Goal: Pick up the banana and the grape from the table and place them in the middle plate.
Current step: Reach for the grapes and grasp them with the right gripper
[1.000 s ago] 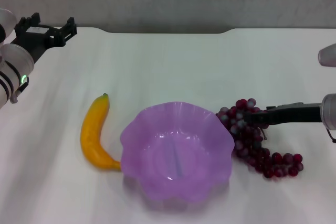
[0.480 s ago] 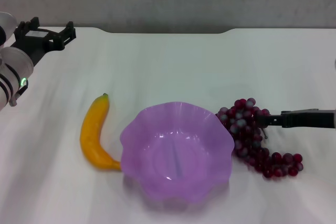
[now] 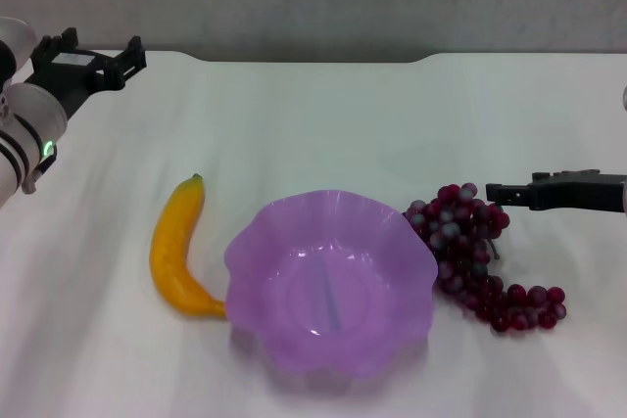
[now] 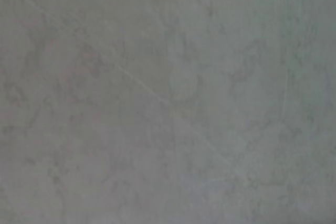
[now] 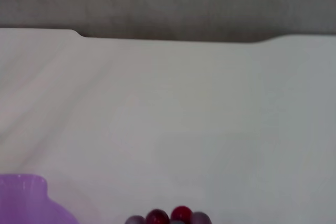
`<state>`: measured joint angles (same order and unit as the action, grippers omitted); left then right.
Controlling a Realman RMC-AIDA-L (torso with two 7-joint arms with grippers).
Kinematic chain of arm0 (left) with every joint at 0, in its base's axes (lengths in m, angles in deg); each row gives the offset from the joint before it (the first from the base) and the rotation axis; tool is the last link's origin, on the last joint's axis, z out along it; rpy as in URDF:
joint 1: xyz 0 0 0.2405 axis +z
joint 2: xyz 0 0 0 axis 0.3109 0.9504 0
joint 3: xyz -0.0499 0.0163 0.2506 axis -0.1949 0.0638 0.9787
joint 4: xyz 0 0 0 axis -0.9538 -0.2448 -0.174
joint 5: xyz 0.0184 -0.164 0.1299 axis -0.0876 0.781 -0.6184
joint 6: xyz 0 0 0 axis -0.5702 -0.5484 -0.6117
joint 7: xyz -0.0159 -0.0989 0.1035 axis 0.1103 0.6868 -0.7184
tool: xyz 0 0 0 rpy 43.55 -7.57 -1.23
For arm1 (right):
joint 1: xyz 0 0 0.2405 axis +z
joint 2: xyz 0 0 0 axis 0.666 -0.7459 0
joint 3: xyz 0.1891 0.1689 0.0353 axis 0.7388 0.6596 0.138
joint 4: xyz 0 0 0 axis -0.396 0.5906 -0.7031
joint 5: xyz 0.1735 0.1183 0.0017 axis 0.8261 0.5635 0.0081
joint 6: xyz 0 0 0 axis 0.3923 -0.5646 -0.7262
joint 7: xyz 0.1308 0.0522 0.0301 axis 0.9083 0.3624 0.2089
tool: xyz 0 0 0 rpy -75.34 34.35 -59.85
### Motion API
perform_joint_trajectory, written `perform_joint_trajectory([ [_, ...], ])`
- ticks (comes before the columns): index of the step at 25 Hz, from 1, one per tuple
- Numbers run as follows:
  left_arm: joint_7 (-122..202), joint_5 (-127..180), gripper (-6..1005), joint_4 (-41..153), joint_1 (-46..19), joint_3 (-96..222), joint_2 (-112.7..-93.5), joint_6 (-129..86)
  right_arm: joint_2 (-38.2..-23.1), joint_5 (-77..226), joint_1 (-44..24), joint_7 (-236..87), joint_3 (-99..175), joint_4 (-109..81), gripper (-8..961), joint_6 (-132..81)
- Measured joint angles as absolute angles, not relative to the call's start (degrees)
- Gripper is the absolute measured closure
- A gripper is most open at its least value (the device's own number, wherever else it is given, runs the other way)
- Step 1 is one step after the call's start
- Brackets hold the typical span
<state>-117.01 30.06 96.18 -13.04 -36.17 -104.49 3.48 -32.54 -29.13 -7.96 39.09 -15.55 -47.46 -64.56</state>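
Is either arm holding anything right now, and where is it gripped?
Nothing is held. The grape and banana lie on the table; the right tool is beside the grape.

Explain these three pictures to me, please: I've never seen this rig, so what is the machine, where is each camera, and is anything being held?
It is a two-armed robot. The head camera looks down on a white table with a banana, a purple plate and a bunch of grapes. The plate holds nothing. The right gripper hovers beside the grapes, gripping nothing; the left gripper is parked at the far left corner. Each wrist carries a camera: the right one sees table, plate rim and grapes, the left only a grey surface.
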Motion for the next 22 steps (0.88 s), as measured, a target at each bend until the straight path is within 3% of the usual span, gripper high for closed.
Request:
perform_joint_trajectory([
  [22, -117.01, 30.06, 106, 96.15, -13.57, -34.84, -104.53, 3.48, -32.89, -18.43, -6.48, 27.48, -15.49, -38.35, 120, -68.79],
])
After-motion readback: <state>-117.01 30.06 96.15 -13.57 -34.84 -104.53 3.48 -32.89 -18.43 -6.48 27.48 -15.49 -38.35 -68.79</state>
